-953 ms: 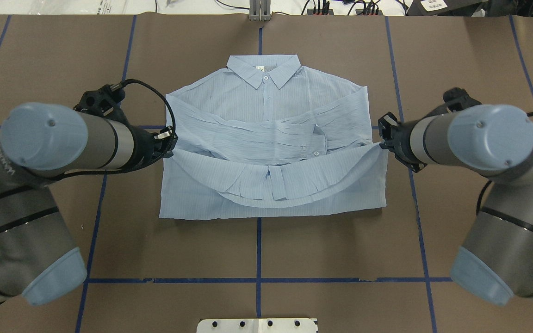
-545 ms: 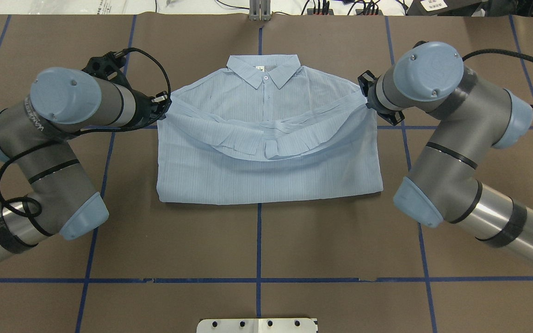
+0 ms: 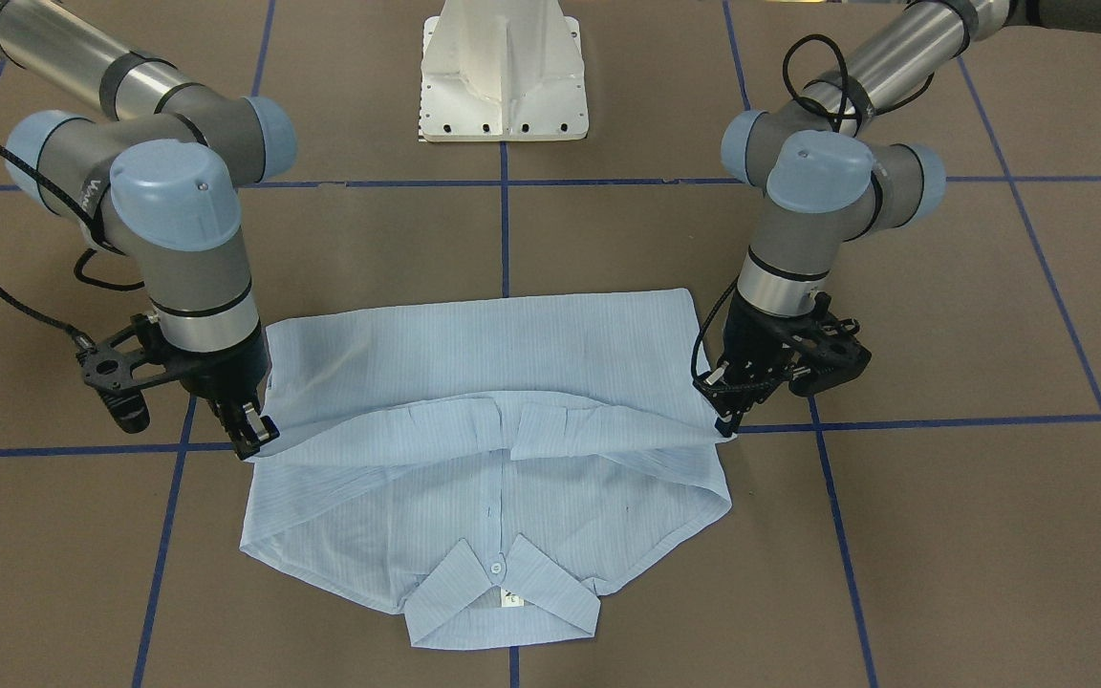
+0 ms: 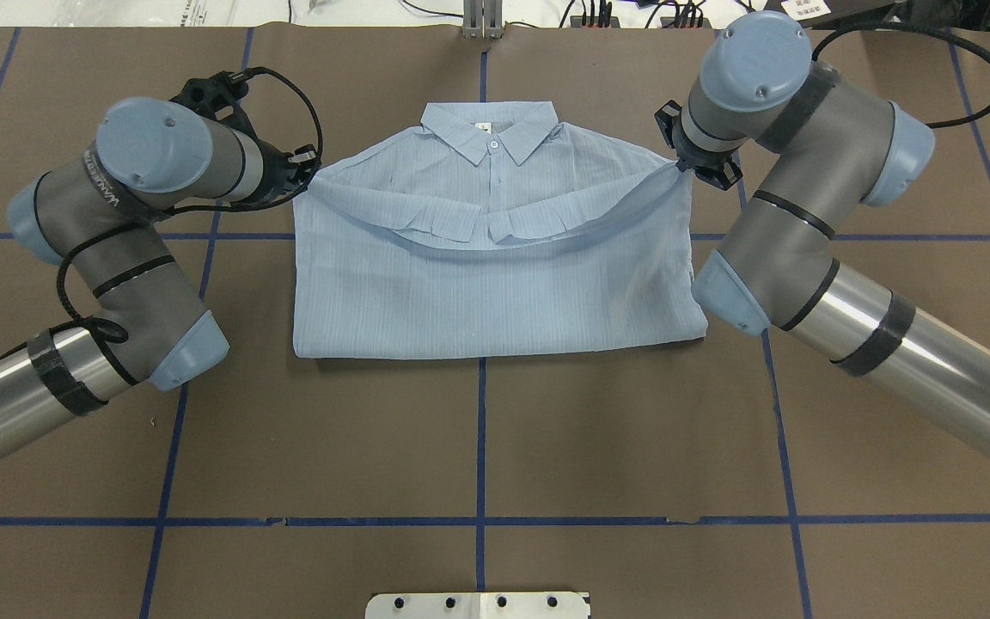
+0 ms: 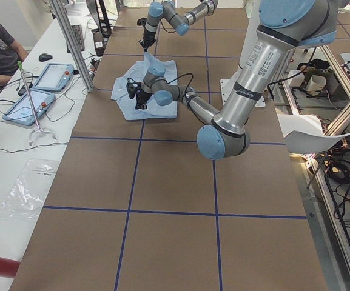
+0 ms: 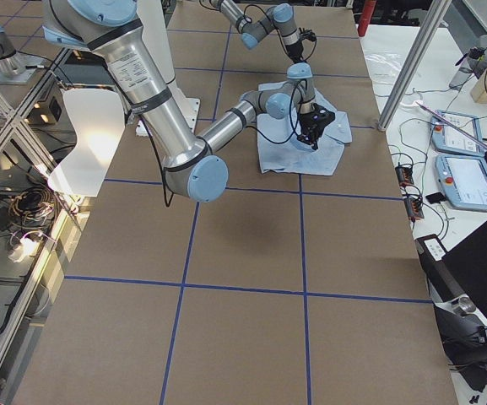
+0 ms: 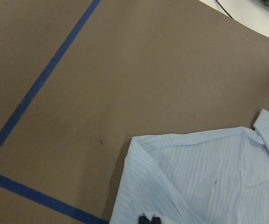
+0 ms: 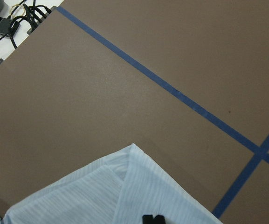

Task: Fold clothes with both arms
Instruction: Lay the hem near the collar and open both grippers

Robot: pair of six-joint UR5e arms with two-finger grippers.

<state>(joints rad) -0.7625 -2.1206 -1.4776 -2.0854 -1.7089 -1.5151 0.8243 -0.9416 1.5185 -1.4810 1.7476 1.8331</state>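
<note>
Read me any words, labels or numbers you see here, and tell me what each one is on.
"WAKE…": white lettering on the grey left arm; the remaining letters are blurred.
Too small to read: the white neck label of the light blue striped shirt.
Blurred: the white sticker beyond the table, top right of the overhead view.

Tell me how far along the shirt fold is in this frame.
Nearly done: no sleeve sticks out of the shirt; it lies as a tidy rectangle, bottom half doubled over. In hand: the left gripper and right gripper each pinch a corner of the hem, raised near the shoulders, its middle sagging across the chest below the collar. Left: lay the hem down and release; possibly one more fold.
</note>
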